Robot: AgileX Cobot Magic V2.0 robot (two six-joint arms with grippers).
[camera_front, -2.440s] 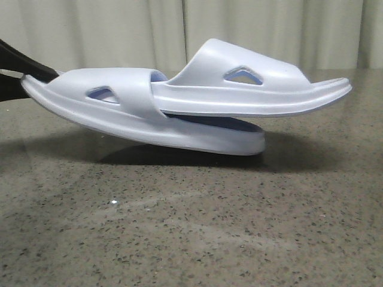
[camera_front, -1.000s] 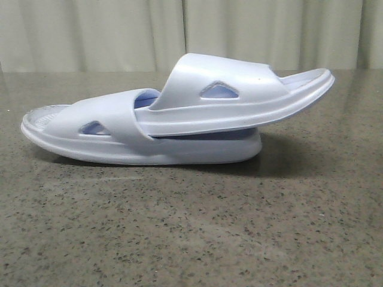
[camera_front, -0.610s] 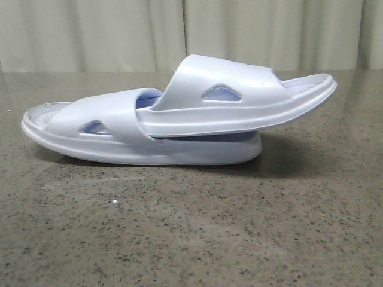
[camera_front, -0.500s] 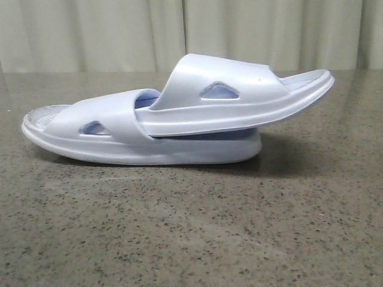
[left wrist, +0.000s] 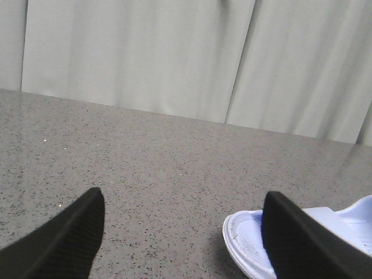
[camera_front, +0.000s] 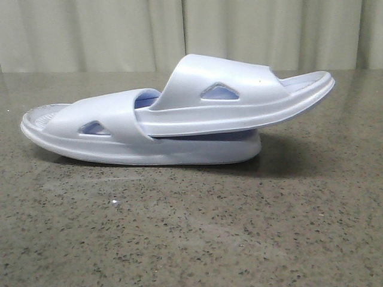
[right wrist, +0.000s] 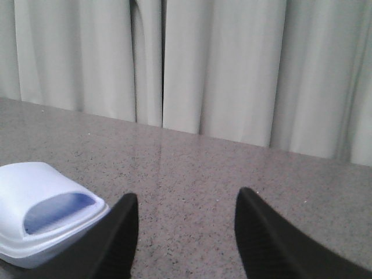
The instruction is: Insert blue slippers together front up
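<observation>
Pale foam blue slippers [camera_front: 179, 122] sit nested, upper toe toward three o'clock — task looks done; left gripper [left wrist: 183, 232] and right gripper [right wrist: 186, 232] both released, empty.

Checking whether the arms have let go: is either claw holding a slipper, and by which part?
Nothing is held. The left claw and right claw are open, apart from the blue slippers nested on the table.

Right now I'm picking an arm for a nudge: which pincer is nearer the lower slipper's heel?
Right. The left pincer hangs open just off the lower slipper toe; the right pincer is open by the upper slipper.
</observation>
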